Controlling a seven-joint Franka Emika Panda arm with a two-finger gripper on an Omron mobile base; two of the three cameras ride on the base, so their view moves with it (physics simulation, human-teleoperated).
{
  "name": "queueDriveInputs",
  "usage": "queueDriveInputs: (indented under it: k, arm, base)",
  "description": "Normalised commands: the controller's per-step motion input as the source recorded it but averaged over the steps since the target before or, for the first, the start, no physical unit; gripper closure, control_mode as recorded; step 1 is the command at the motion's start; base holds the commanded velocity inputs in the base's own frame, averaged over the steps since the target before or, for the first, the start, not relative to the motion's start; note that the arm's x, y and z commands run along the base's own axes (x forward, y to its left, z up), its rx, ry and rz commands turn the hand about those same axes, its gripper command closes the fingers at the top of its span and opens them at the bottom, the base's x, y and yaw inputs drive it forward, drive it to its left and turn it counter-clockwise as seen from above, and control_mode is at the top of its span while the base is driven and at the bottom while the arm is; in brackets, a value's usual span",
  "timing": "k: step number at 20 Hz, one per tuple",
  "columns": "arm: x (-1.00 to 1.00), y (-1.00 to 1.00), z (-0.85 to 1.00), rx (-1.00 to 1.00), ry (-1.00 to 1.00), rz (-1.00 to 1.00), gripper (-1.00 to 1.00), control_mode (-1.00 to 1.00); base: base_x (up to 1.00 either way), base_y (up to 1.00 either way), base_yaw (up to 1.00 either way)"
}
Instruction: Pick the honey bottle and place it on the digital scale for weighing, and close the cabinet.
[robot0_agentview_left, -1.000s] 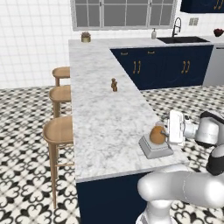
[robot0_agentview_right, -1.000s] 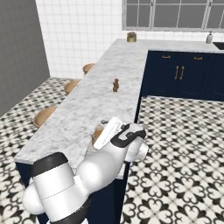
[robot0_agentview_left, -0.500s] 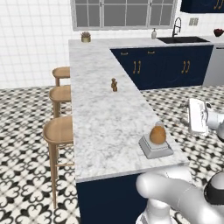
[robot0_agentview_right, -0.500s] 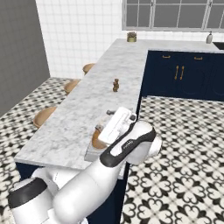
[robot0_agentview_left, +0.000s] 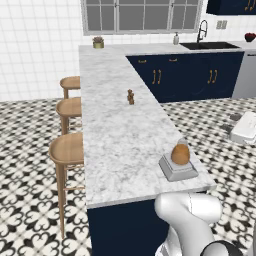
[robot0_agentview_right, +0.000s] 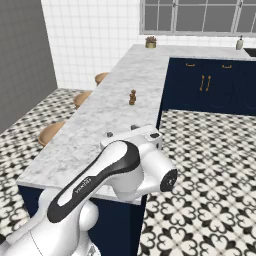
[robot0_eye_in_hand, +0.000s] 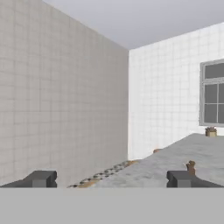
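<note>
The amber honey bottle stands upright on the light-grey digital scale, near the front right corner of the marble counter. To the right of them, off the counter's edge and above the floor, hangs my gripper's white hand. In the hand view my gripper is open, its two dark fingertips wide apart with nothing between them, and it looks along the counter toward the window wall. My arm's elbow hides the bottle and the scale in the right base view. The cabinet is out of view.
A tiny brown figurine stands mid-counter and a small plant pot sits at the far end. Wooden stools line the counter's left side. Low navy base cabinets and a sink run along the back right over patterned floor.
My hand has drawn back to the right, from beside the honey bottle to out past the counter's edge. The bottle stays on the scale. The jaws stay open.
</note>
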Motion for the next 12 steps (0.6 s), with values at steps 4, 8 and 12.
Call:
queueDriveInputs:
  k: [4, 8, 12]
  arm:
    - [-0.20, 0.16, 0.00, -0.05, 0.42, -0.60, -1.00, -1.00]
    - [-0.23, 0.35, 0.13, -0.21, 0.07, -0.47, -1.00, -1.00]
    - [-0.04, 0.61, 0.09, -0.19, 0.00, -0.32, -1.00, -1.00]
  base:
    - [0.00, 0.00, 0.00]
    - [0.00, 0.00, 0.00]
    - [0.00, 0.00, 0.00]
